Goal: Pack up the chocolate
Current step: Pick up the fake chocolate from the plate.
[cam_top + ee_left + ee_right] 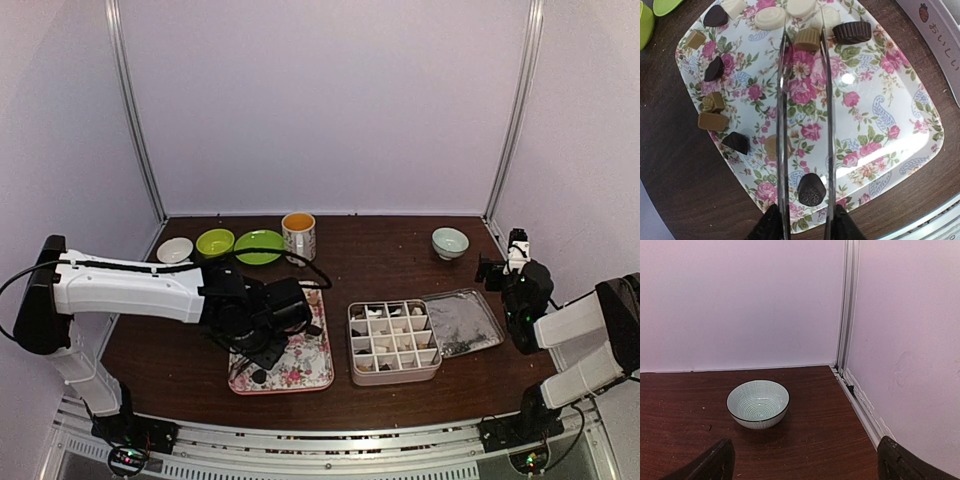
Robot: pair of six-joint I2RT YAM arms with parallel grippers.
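Japanese hiragana reading "おいしい", beside a small strawberry picture, is printed on the pale box (936, 31).

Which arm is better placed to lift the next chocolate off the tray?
Left. The left gripper holds tongs over the tray, tips flanking a tan chocolate; the right gripper sits open, facing the corner bowl.

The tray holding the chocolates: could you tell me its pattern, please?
The tray has pink roses, green leaves and blue paisley on white; the left wrist view shows it best.
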